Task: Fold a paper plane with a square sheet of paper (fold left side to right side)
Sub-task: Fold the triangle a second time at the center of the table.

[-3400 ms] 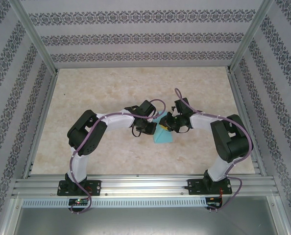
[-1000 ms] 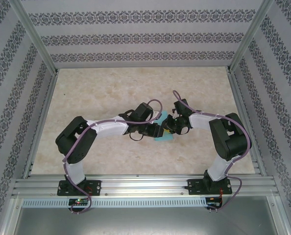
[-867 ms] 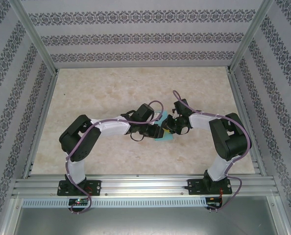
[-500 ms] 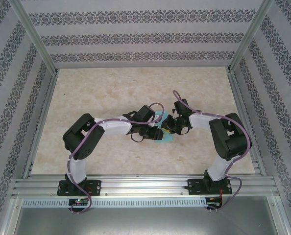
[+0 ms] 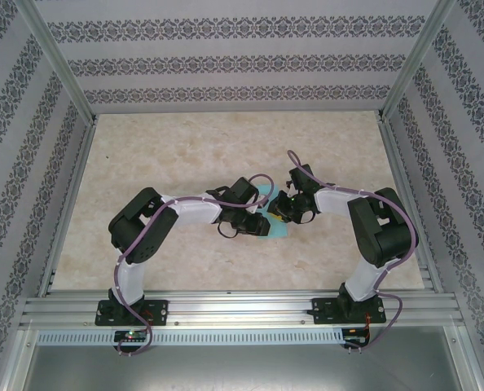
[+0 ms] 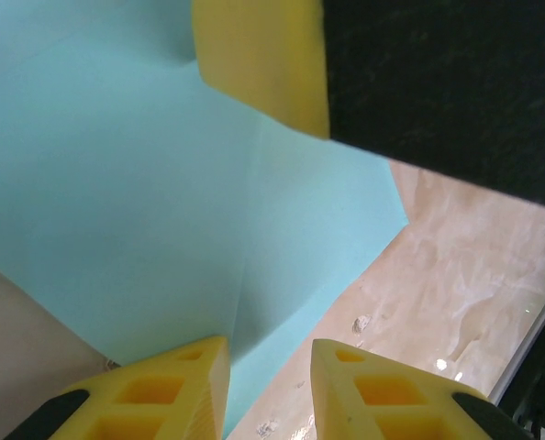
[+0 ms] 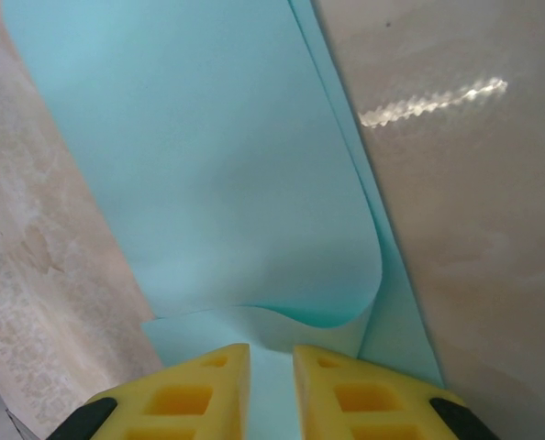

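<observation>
1. Top: one blue-green square sheet of paper (image 5: pixel 278 231) mid-bench (image 5: pixel 185 147), between two hands: left hand (image 5: pixel 263 222), right hand (image 5: pixel 277 213).
2. Left wrist: left hand loose, fingers apart over sheet; crease lines plain.
3. Right wrist: right hand nearly closed, can't tell if holding; top layer curled.

A lab robot cell: aluminium-profile frame (image 5: pixel 56 59), wallpapered walls (image 5: pixel 234 61), a marble-look counter (image 5: pixel 169 147), and a slotted rail (image 5: pixel 242 309) carrying the left arm (image 5: pixel 144 228) and right arm (image 5: pixel 380 228).
</observation>
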`<state>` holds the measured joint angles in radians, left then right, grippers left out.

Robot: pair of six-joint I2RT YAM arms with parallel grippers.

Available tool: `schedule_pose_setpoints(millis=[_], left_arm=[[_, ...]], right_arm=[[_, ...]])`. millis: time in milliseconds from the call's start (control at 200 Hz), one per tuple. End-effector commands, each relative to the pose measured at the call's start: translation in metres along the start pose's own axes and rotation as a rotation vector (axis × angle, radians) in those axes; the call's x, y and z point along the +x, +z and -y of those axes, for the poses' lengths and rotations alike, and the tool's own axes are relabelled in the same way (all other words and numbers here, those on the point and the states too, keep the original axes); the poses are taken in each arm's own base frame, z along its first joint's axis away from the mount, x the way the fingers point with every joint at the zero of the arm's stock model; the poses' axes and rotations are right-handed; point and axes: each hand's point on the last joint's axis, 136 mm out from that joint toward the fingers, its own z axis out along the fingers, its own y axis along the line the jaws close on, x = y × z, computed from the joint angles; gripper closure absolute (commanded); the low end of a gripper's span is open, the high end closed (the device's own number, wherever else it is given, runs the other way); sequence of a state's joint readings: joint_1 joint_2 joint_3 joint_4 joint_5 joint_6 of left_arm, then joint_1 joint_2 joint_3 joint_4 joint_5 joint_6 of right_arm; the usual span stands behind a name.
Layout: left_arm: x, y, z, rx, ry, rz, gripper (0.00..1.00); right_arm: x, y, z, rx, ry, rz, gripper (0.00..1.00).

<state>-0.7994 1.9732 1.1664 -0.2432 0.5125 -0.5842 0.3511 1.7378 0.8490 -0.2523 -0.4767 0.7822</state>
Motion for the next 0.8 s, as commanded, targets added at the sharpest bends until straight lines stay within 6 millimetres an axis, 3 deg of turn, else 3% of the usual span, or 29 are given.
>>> schedule_pose_setpoints(millis=[0, 175, 285, 545, 794], left_arm=[[0.016, 0.007, -0.013, -0.043, -0.008, -0.070, 0.69], [0.022, 0.008, -0.018, -0.057, -0.016, -0.084, 0.69], [0.023, 0.008, -0.018, -0.058, -0.013, -0.085, 0.69], [0.021, 0.007, -0.016, -0.056, -0.005, -0.078, 0.69], [0.021, 0.007, -0.016, -0.057, -0.003, -0.075, 0.69]], right_arm=[[-0.004, 0.001, 0.007, 0.031, -0.014, -0.001, 0.78], [-0.011, -0.021, -0.022, -0.060, -0.062, 0.043, 0.79], [-0.003, -0.030, -0.026, -0.086, -0.064, 0.044, 0.82], [0.030, -0.016, -0.017, -0.105, -0.011, -0.039, 0.92], [0.036, -0.005, -0.017, -0.122, 0.001, -0.067, 0.92]])
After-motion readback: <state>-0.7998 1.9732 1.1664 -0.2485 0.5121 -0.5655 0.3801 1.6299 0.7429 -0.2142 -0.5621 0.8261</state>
